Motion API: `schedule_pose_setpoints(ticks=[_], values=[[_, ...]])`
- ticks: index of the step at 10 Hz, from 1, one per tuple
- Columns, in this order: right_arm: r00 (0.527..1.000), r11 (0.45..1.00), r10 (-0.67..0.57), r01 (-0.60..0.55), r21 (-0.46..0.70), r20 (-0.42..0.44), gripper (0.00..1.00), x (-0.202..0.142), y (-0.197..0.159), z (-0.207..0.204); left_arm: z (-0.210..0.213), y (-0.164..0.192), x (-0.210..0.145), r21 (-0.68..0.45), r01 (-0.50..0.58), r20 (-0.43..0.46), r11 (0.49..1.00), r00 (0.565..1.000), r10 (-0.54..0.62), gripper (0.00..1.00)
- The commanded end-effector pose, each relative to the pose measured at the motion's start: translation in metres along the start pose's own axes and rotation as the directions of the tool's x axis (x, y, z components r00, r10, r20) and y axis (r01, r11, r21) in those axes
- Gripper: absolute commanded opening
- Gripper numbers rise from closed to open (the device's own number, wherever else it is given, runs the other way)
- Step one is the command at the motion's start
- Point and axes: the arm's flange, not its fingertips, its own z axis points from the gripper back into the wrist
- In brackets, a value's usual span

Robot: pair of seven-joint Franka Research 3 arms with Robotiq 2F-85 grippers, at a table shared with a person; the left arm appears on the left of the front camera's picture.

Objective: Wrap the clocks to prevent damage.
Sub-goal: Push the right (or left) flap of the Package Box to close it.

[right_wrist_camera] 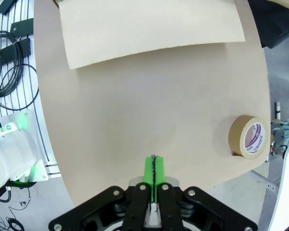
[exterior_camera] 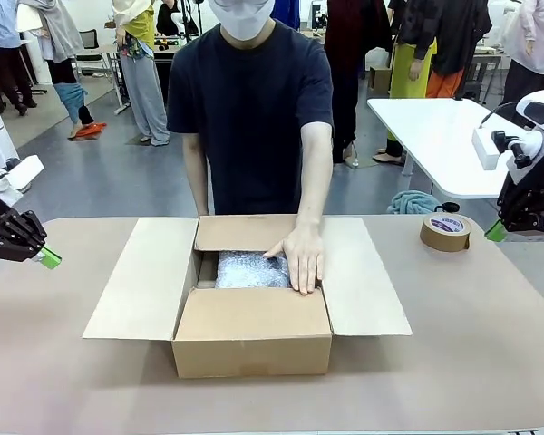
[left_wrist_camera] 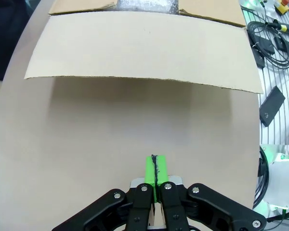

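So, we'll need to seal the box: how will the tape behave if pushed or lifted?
The tape lies flat, so a push would probably slide it, not roll it. Its thick ring looks stiff and likely light enough to lift.

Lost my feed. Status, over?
Shut, empty: left gripper, right gripper. In open box: bubble-wrapped bundle. On top of it: person's hand.

A silvery bubble-wrapped bundle point(exterior_camera: 247, 270) lies flat inside the open cardboard box point(exterior_camera: 251, 343), toward its 12 o'clock side.
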Motion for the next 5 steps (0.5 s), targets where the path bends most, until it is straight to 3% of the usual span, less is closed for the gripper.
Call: schedule_pose_setpoints(ticks=[1,4,5], values=[[1.000,1.000,-0.013,0.013,0.005,0.010,0.01,0.001,0.000,-0.002,0.009,-0.005,0.003,0.017,0.030,0.007,0.999,1.000,-0.030,0.00],[1.000,1.000,-0.013,0.013,0.005,0.010,0.01,0.001,0.000,-0.002,0.006,-0.002,0.005,0.016,0.010,-0.007,1.000,1.000,-0.010,0.00],[1.000,1.000,-0.013,0.013,0.005,0.010,0.01,0.001,0.000,-0.002,-0.005,0.017,-0.002,-0.027,0.036,0.097,0.999,0.995,-0.033,0.00]])
